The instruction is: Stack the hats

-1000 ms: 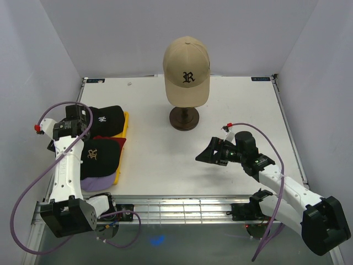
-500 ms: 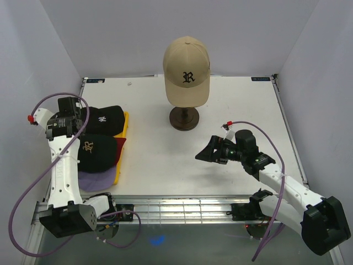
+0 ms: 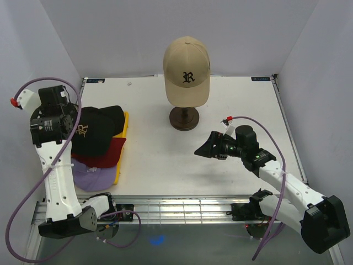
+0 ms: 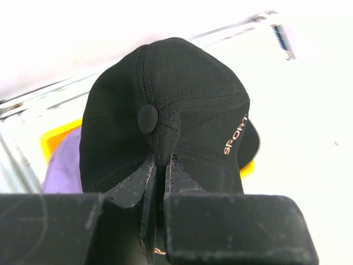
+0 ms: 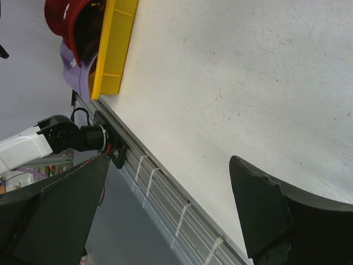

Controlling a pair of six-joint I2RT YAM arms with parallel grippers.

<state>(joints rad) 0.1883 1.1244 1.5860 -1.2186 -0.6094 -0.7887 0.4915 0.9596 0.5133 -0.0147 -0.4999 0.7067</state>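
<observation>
The black SPORT cap was held clamped by the left gripper over the yellow tray. The red cap and lavender cap beneath were partly covered. The right gripper was spread wide.

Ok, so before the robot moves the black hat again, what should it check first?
1. Left jaws pinched shut on the black SPORT cap: ok, they grip its front.
2. Held cap lifted clear of the red cap: ok, it is held well above the pile.
3. Black NY cap's place: cannot tell, the held cap hides that spot.
4. Red cap and lavender cap resting on the yellow tray: ok.
5. Right jaws open, empty, away from the pile: ok.
</observation>
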